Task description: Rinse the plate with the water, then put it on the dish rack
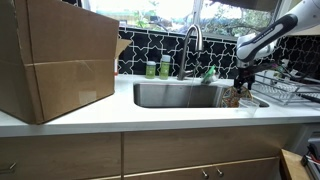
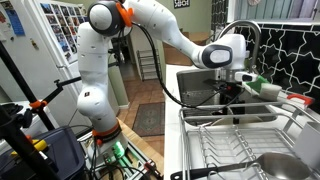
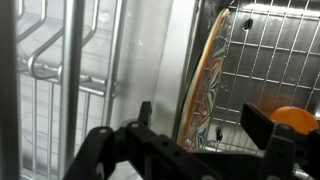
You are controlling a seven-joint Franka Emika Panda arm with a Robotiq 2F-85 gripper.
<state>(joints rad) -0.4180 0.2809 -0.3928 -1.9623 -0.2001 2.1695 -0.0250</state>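
Plate (image 3: 208,75) stands on its rim in the wrist view. Its yellow, orange and blue pattern faces three o'clock, and its back is close against a vertical steel wall (image 3: 172,60) at nine o'clock, which I take to be the sink's side. That upright lean is what gives you a rim to reach from above; lying flat, it would offer nothing to pinch.

Your pincer (image 3: 200,118) hangs over it with the two fingers apart, one at either face of the plate. Neither visibly touches it, so nothing is gripped.

A fine wire grid (image 3: 275,55) lies beyond the patterned face, and an orange object (image 3: 297,118) sits at four o'clock; I cannot tell what it is. Past the steel wall at nine o'clock you see the thicker wires of the dish rack (image 3: 55,70).

In an exterior view the arm's end is at the three o'clock end of the sink (image 1: 170,96), with the rack on the tabletop (image 1: 100,118) just beside it. The faucet (image 1: 192,45) shows no stream that I can make out, so I cannot tell whether the rinse is done.

My judgement is that you are set to take the rim. Bring the fingers together squarely across it, since a glazed plate held at the edge can swing or slip. Then lift it clear of the wall before crossing to the rack's tines.
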